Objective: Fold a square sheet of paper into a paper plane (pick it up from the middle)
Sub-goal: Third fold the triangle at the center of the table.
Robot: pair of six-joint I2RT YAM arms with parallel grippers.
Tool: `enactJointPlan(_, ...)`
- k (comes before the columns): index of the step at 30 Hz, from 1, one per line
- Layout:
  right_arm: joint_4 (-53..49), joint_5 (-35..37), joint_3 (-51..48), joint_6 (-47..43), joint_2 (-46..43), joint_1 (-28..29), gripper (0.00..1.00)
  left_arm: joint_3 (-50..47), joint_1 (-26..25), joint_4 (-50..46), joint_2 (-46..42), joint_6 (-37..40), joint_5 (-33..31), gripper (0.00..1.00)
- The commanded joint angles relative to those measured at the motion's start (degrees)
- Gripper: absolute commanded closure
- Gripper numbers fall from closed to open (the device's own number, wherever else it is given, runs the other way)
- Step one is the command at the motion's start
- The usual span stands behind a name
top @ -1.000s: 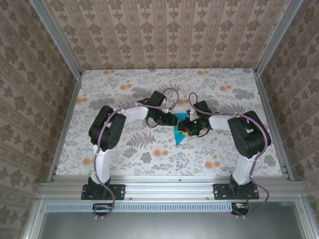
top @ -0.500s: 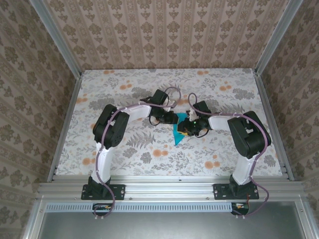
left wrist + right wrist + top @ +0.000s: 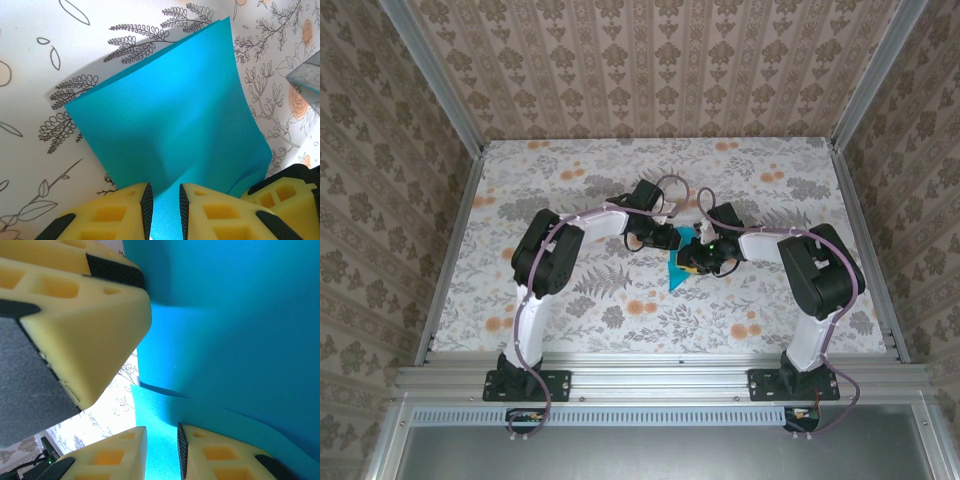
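Top external view: both arms reached inward and met near the middle of the table [image 3: 570, 180]. The square sheet of paper [image 3: 677, 272] lay there, mostly beneath the two wrists, with one teal corner pointing toward the near edge. Jaw openings could not be read from this height.

Left wrist view: the left gripper [image 3: 164, 200] had its yellow fingers a narrow slit apart, and teal paper showed in the slit. The sheet rose off the table toward the fingers, bowed, and cast a shadow on the floral surface beyond its far edge. That far edge showed two layers, so the sheet was folded over. A yellow finger of the other arm stood just beside, at the paper's lower right corner.

Right wrist view: the right gripper [image 3: 161, 450] also had its fingers a narrow slit apart, with teal in the slit. The paper sat very close, across the top and right. A paper edge with a thin shadow crossed just above the fingers. The left arm's large yellow finger sat at upper left, against the sheet.

For both grippers, it could not be told whether the pads actually pressed the paper.
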Motion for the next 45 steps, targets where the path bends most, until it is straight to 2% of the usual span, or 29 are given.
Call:
enactJointPlan(1, -2.78, 2.58, -0.08, -1.36, -2.2, 0.32, 0.75, -1.6, -0.04, -4.85, 1.79, 2.46, -3.98, 0.75)
enactJointPlan(28, -7.47, 8.93, 0.29, -3.66, -2.71, 0.2, 0.76, -6.11, 0.23, -3.79, -1.78, 1.93, -4.45, 0.75)
enactJointPlan(45, -6.85, 12.73, -0.4, -2.65, -3.85, 0.05, 0.79, -7.6, -0.13, -2.65, -3.33, 0.87, -2.96, 0.74)
